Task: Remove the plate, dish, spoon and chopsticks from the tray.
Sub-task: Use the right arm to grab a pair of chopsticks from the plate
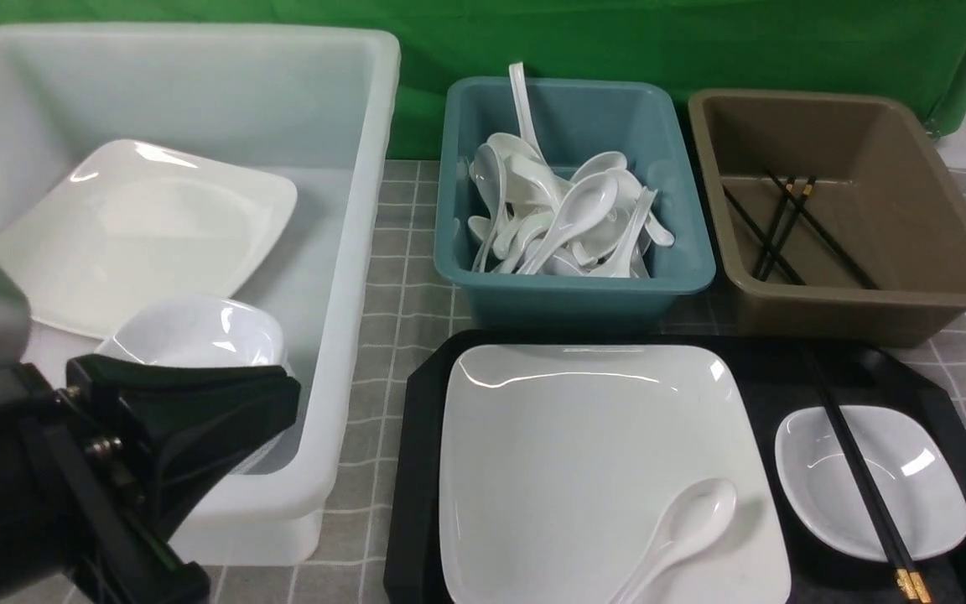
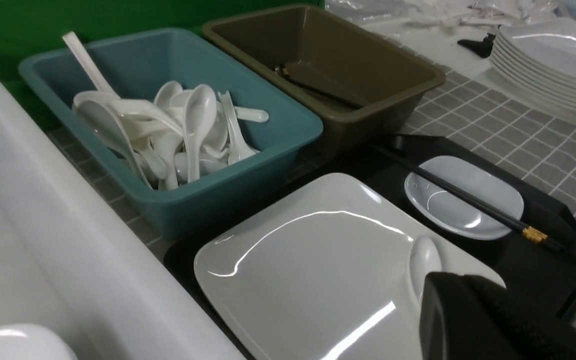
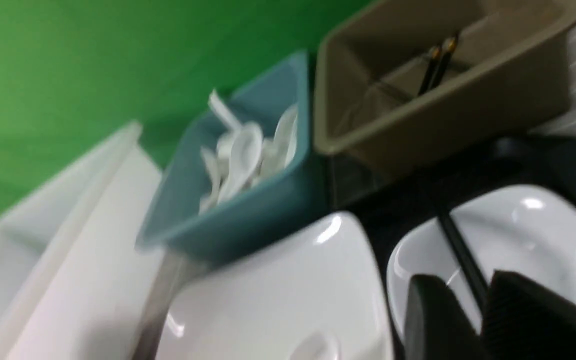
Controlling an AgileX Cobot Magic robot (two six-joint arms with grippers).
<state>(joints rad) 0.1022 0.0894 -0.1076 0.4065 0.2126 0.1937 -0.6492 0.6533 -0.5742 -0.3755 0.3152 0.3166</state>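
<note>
Tableware is occupying the tray (image 1: 420,436), which is lying at the near edge of the tabletop (image 1: 403,252).

1. The plate (image 1: 584,453) is covering the left half of the tray, reaching almost from the far rim to the near rim.
2. The spoon (image 1: 688,516) is lying bowl-up on the plate, near the plate's near right corner, with its handle pointing toward the tray's near edge.
3. The dish (image 1: 927,495) is sitting on the right half of the tray, just beside the plate and apart from it.
4. The chopsticks (image 1: 859,470) are lying across the dish, running from the tray's far edge to its near edge, with the gold tips at the near edge.

The left gripper (image 1: 282,403) is hanging over the near end of the white tub (image 1: 357,277) at the tabletop's left edge, with its jaws pressed together. A second plate (image 1: 148,235) and a second dish (image 1: 198,331) are lying inside that tub.

The right gripper (image 3: 460,280) is showing only in the right wrist view, which is blurred. Its fingers (image 3: 433,320) are standing a narrow gap apart over the dish, and the chopsticks are lying below that gap. The fingers are not pinching them.

Beyond the tray's far edge, the teal tub (image 1: 584,294) is holding loose spoons (image 1: 558,218), and the brown tub (image 1: 827,315) is holding other chopsticks (image 1: 785,226).
</note>
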